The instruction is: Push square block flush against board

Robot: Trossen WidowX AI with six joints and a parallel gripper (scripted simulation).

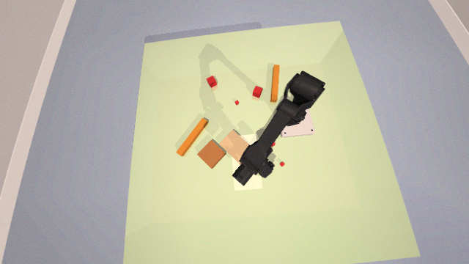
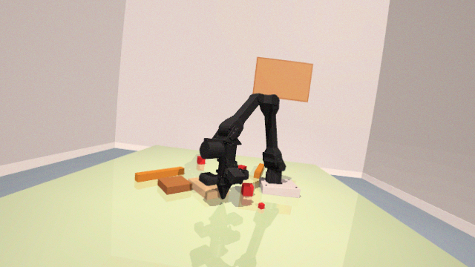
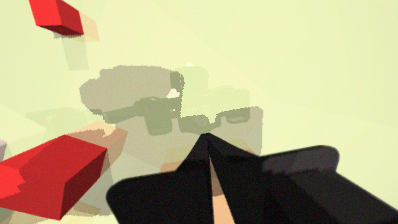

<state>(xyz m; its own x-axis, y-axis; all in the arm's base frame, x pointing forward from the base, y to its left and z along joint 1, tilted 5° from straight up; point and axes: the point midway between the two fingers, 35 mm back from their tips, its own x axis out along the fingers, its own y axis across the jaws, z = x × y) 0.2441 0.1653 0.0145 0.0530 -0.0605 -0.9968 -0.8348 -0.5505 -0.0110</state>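
Observation:
The square brown block (image 1: 212, 154) (image 2: 174, 185) lies flat beside the lighter tan board (image 1: 231, 144) (image 2: 200, 185). Their facing sides look parallel and very close; whether they touch is unclear. The board's upper corner sticks out past the block's corner in the top view, so those edges are not even. My gripper (image 2: 223, 196) (image 3: 205, 137) is shut and empty, pointing down low at the board's near right end. The arm hides the fingertips and that end in the top view; contact with the board cannot be told. A strip of tan shows between the fingers in the wrist view.
A red cube (image 2: 247, 189) (image 3: 47, 175) stands close right of the gripper, with a small red cube (image 1: 282, 163) (image 2: 261, 205) beyond. An orange bar (image 1: 192, 136) (image 2: 159, 174) lies behind the block. Another orange bar (image 1: 275, 83) and red cubes (image 1: 212, 81) (image 1: 257, 92) lie farther back.

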